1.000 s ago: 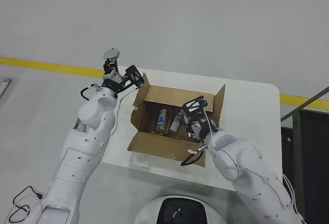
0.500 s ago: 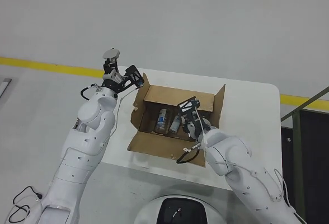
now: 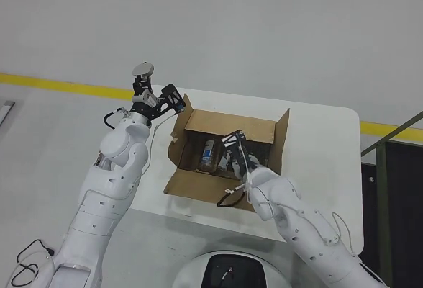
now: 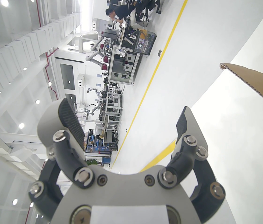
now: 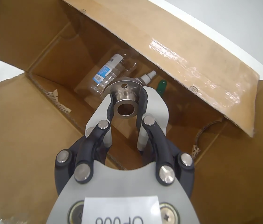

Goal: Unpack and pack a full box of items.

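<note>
An open cardboard box is seen on the white table, its flaps folded outward. On its floor a clear plastic bottle with a blue-and-white label is laid on its side. Just beside it a small white spray bottle is found, and next to that a green item, of which too little is shown for it to be named. The right gripper is held within the box's opening, above these things. A metal fitting, a short bored cylinder with a flange, is clamped between its narrowly parted fingers. The left gripper is kept outside the box, by the corner flap on the robot's left near the table's far edge. Its fingers are spread wide and nothing is gripped by them

Compared with a second ago, the right gripper has been carried from above the right-hand part of the box toward its middle, nearer the bottles. The left arm and the box have not been moved
</note>
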You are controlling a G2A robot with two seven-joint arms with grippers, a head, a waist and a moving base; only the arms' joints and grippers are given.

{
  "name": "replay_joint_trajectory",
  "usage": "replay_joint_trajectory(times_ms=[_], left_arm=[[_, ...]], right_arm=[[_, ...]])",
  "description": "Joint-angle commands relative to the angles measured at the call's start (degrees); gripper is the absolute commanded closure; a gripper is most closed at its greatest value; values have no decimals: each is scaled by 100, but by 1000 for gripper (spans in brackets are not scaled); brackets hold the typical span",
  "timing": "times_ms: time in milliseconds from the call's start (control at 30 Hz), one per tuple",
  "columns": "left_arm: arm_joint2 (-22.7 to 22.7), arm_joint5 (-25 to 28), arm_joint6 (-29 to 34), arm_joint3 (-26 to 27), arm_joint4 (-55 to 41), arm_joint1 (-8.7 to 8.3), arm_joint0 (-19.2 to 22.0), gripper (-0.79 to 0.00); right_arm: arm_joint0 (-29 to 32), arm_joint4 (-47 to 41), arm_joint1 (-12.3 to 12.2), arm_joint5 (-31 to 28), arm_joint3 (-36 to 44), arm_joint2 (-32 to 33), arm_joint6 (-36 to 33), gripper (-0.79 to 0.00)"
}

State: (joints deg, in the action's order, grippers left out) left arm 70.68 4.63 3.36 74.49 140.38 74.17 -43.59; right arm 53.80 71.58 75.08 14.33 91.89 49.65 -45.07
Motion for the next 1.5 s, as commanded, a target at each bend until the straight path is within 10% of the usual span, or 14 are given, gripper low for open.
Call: replay_joint_trajectory(times_ms=[0, 567, 633, 1167, 1300, 1400, 1467], left_arm=[[0, 0, 0, 0, 0, 0, 0, -785], [0, 0, 0, 0, 0, 0, 0, -785], [0, 0, 0, 0, 0, 0, 0, -785], [0, 0, 0, 0, 0, 0, 0, -785], [0, 0, 0, 0, 0, 0, 0, -785], [0, 0, 0, 0, 0, 0, 0, -785], [0, 0, 0, 0, 0, 0, 0, -785]], right_arm=[[-167, -84, 91, 210, -413, -126, 49, 0], [-1006, -529, 709, 973, -2397, -687, 290, 0], [-1039, -563, 751, 978, -2502, -688, 324, -259], [-838, -445, 777, 620, -1577, -249, 279, -468], [-368, -359, 610, 235, -363, 274, 188, -348], [112, -444, 481, 25, 597, 826, 135, 0], [400, -576, 411, -161, 1106, 1182, 31, 0]])
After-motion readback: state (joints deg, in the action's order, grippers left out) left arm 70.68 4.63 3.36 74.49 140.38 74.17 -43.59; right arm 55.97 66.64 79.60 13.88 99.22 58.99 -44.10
